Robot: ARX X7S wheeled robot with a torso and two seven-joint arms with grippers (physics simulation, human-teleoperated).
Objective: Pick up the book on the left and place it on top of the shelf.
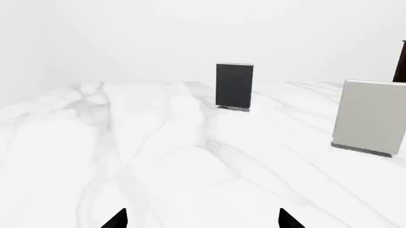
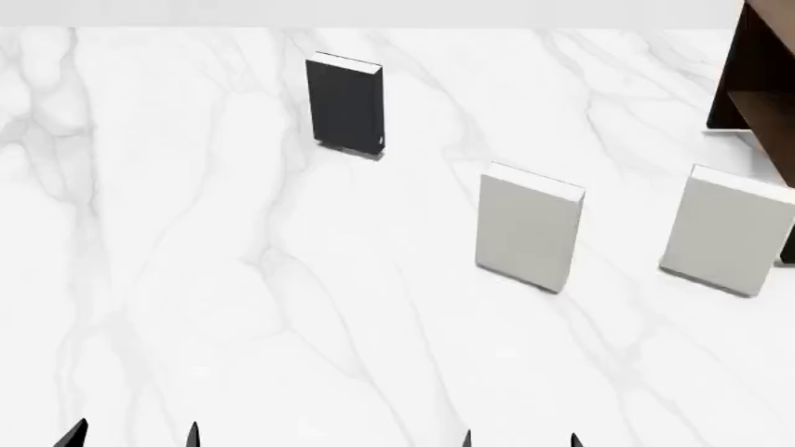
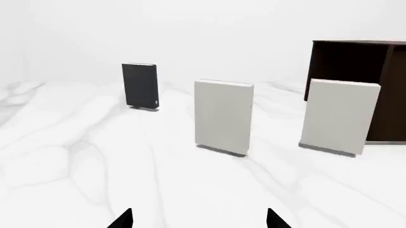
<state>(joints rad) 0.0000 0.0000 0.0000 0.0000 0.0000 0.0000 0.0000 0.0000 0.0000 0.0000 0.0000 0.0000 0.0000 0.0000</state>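
The black book (image 2: 345,103) stands upright on the white marble table (image 2: 249,279), far back and left of centre. It also shows in the left wrist view (image 1: 234,86) and the right wrist view (image 3: 140,86). The dark brown shelf (image 2: 758,79) stands at the far right, and shows in the right wrist view (image 3: 355,61). My left gripper (image 2: 134,436) is open and empty at the near left edge, far from the book; its tips show in the left wrist view (image 1: 201,219). My right gripper (image 2: 519,440) is open and empty near the front; its tips show in the right wrist view (image 3: 198,218).
Two white-covered books stand upright: one in the middle (image 2: 530,227), one at the right (image 2: 728,230) just in front of the shelf. In the right wrist view they are the middle book (image 3: 223,117) and the right book (image 3: 341,117).
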